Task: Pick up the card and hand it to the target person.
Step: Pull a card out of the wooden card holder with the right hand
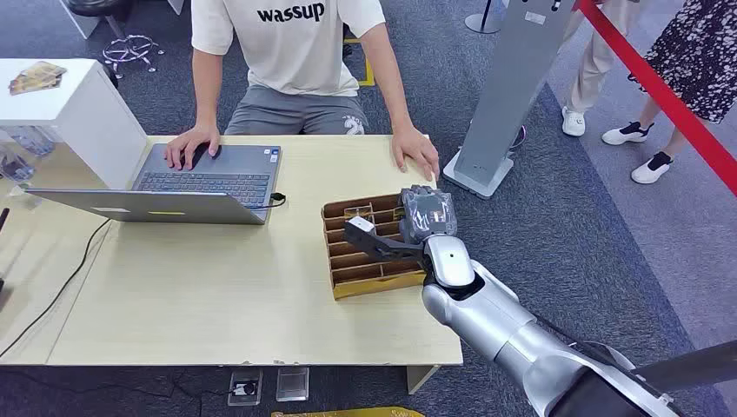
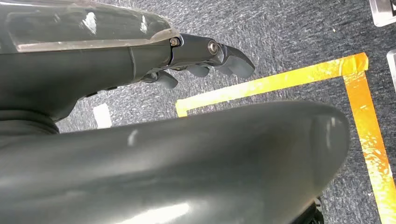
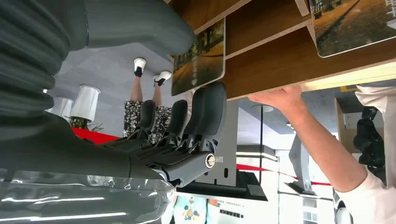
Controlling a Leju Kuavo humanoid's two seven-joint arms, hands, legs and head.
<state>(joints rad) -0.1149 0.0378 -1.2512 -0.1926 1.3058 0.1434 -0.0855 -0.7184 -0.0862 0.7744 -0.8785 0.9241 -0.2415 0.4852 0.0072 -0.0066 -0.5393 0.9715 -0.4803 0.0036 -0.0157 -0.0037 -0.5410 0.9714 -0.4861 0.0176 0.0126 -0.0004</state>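
Note:
A wooden card rack (image 1: 369, 280) stands on the table's right side, in front of the seated person in a white shirt (image 1: 291, 43). My right hand (image 1: 426, 217) hovers over the rack's far right corner, its wrist camera's bracket sticking out to the left. In the right wrist view a card (image 3: 198, 58) with an autumn picture stands in a slot (image 3: 261, 56) between my thumb (image 3: 140, 28) and fingers (image 3: 205, 112); a firm pinch is not evident. A second card (image 3: 355, 23) sits in another slot. My left hand (image 2: 210, 58) hangs over the carpet, holding nothing.
An open laptop (image 1: 209, 178) lies left of the rack under one of the person's hands; the other hand (image 1: 417, 149) rests on the table's far edge. A white box (image 1: 74, 109) stands far left, a grey stand (image 1: 508, 95) and red barrier (image 1: 673, 104) to the right.

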